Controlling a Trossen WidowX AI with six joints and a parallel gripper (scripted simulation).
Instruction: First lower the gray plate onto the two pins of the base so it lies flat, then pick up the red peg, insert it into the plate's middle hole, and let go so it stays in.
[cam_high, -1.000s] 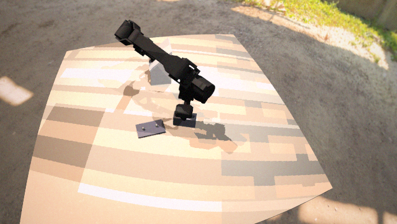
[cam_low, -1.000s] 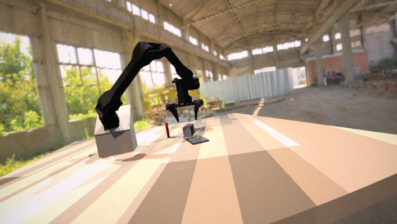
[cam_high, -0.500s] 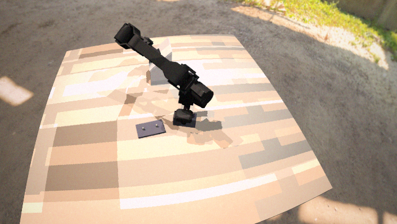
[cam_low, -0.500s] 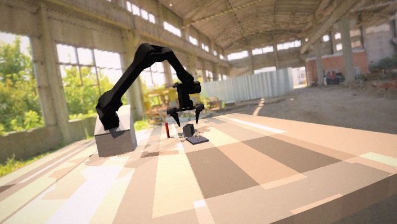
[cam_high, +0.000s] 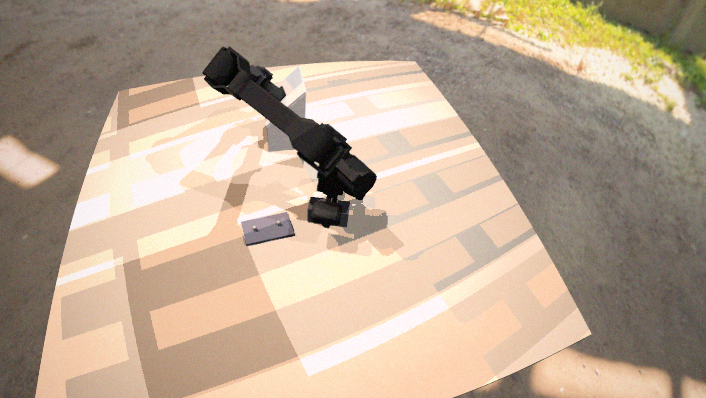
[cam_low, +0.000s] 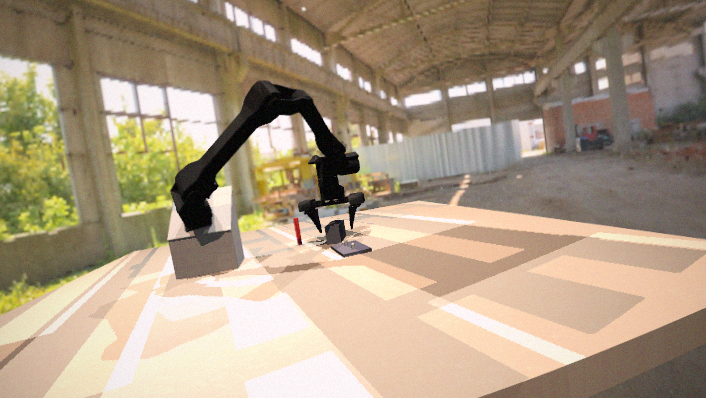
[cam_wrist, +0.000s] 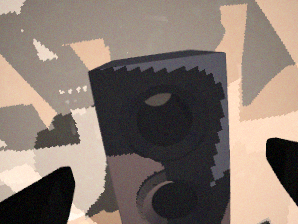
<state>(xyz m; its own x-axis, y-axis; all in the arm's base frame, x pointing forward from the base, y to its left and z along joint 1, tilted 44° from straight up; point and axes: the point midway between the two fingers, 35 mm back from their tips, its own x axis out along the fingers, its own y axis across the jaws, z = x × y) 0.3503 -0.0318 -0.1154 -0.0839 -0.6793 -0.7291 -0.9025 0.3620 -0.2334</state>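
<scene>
My gripper (cam_low: 336, 229) (cam_wrist: 170, 162) is open and empty, pointing down. Its fingertips stand on either side of the gray plate (cam_low: 335, 231) (cam_wrist: 112, 110), near its upper part and not touching it in the wrist view. The plate is a thick block beside the base; two of its round holes show in the wrist view. In the top view the gripper hides it. The flat dark base (cam_high: 268, 236) (cam_low: 345, 252) lies on the table with two small bare pins upright. The red peg (cam_low: 298, 231) stands upright on the table to the left in the exterior view; the top view does not show it.
The arm's gray pedestal block (cam_high: 280, 139) (cam_low: 206, 257) stands on the patterned table (cam_high: 390, 345) (cam_low: 320, 370). The peg stands close outside the left finger in the exterior view. The base lies close beside the plate. Arm shadows cross the tabletop.
</scene>
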